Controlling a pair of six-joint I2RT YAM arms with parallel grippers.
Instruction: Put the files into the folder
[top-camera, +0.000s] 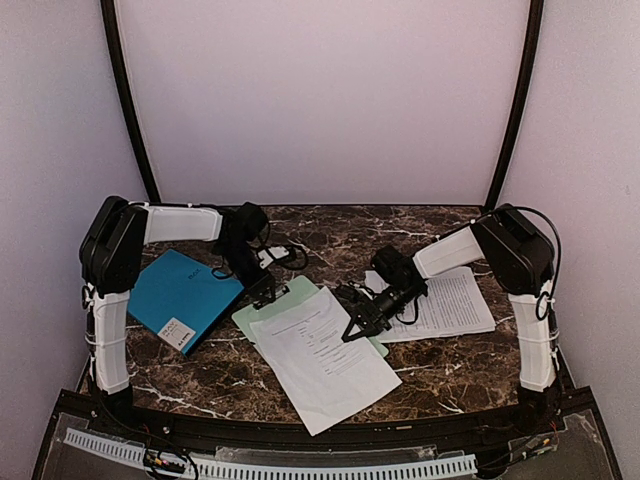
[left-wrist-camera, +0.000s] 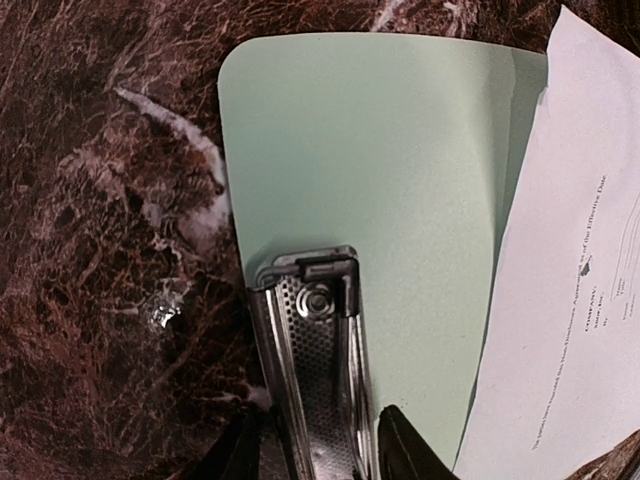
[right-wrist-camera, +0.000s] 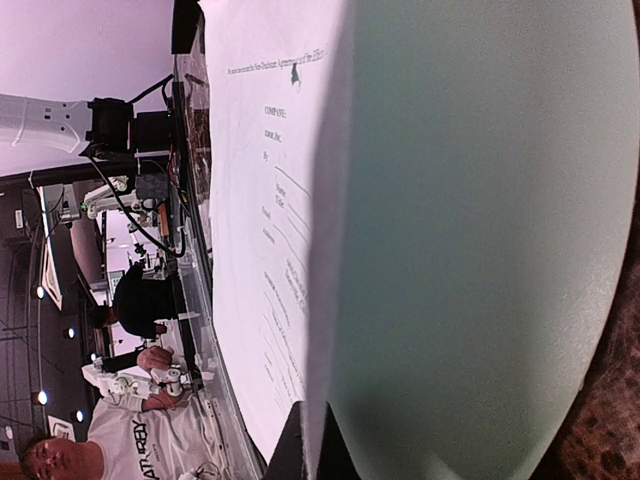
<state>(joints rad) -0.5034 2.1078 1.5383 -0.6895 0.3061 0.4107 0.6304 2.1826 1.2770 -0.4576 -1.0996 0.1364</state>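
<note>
Teal flat folder closed, left edge of desk | white printed sheet on pale green clipboard, right fingers pinch its edge | left fingers straddle metal clip, grip unclear

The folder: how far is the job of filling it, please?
Done: nothing; the folder lies closed, and the second sheet lies apart. In hand: the right fingers seem to pinch the edge of the top sheet on the clipboard, while the left fingers flank its metal clip. Left: open the folder, put both sheets in.
</note>
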